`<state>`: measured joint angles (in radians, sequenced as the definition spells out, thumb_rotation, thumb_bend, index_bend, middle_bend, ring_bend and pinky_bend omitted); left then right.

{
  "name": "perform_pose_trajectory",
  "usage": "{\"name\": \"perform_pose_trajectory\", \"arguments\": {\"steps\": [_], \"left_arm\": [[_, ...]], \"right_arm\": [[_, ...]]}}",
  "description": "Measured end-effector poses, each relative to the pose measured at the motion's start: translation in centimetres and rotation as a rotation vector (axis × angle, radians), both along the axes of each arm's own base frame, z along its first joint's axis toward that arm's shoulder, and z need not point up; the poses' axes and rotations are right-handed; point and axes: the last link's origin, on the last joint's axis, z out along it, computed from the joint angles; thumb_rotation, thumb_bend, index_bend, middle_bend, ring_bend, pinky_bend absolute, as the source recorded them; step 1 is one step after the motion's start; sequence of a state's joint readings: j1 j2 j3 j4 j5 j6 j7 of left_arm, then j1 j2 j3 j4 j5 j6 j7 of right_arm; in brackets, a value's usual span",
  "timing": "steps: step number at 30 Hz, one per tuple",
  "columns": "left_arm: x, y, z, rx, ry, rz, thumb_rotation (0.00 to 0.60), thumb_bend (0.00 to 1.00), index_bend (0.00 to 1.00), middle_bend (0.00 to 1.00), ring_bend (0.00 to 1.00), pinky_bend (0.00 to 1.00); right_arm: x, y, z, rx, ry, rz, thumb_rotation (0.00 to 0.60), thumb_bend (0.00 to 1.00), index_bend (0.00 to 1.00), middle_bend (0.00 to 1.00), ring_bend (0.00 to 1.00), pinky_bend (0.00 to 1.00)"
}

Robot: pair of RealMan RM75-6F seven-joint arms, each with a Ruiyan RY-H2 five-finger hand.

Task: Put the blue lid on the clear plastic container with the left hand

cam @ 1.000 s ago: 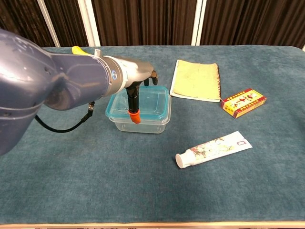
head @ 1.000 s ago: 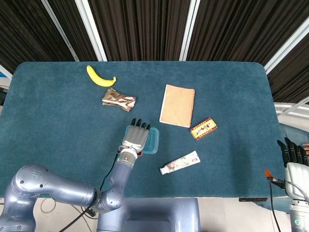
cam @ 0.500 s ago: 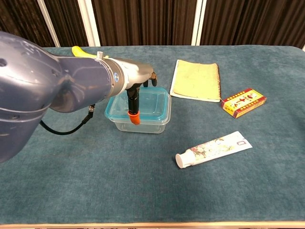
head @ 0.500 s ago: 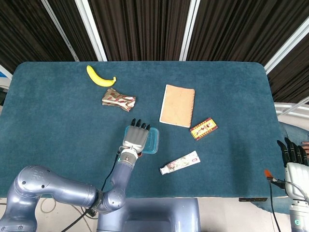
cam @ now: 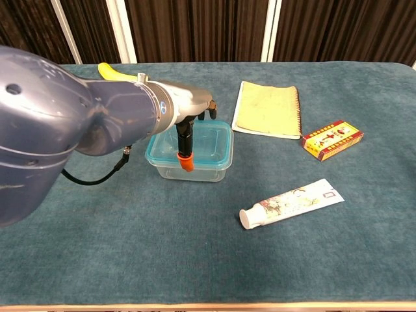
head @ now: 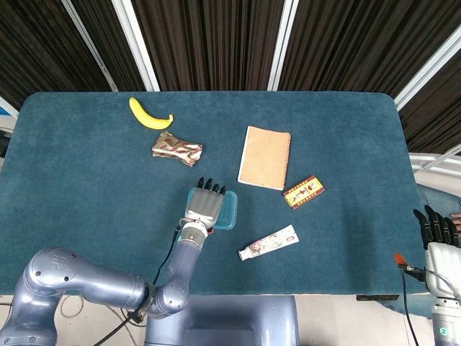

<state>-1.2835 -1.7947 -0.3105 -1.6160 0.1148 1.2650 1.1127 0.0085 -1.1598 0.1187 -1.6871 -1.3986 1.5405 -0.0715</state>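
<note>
The clear plastic container (cam: 203, 171) stands in the middle of the table with the blue lid (cam: 212, 139) lying on top of it. My left hand (head: 204, 205) lies flat over the lid's left half, fingers stretched toward the far edge. In the chest view the left hand (cam: 192, 109) covers the lid's back left, and its orange-tipped thumb (cam: 185, 161) hangs down in front of the container wall. The lid's right part (head: 230, 212) shows beside the hand in the head view. My right hand (head: 437, 230) stays off the table's right edge, fingers straight and holding nothing.
A toothpaste tube (cam: 290, 202) lies right of and nearer than the container. A notebook (cam: 268, 108) and a small red-yellow box (cam: 331, 138) lie to the right behind it. A banana (head: 149, 114) and a snack wrapper (head: 176, 148) lie at the far left.
My left hand and forearm have stayed nearly still over the lid. The container, lid and right hand have stayed where they were.
</note>
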Motion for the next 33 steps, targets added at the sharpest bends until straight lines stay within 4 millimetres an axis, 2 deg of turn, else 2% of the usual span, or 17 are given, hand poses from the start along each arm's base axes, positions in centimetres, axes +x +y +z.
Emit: {"name": "perform_pose_trajectory", "arguments": {"steps": [17,33], "left_arm": [[0.52,-0.07,-0.36,0.005,0.000,-0.002,0.600,0.21,0.14,0.25,0.00,0.00],[0.21,-0.05,-0.36,0.010,0.007,0.000,0.600,0.20,0.14,0.25,0.00,0.00]], "right_arm": [[-0.01,-0.03,-0.01,0.001,-0.003,-0.001,0.600,0.27,0.09,0.01,0.03,0.00],[-0.01,-0.04,0.00,0.000,-0.004,-0.001,0.600,0.27,0.09,0.01,0.03,0.00]]}}
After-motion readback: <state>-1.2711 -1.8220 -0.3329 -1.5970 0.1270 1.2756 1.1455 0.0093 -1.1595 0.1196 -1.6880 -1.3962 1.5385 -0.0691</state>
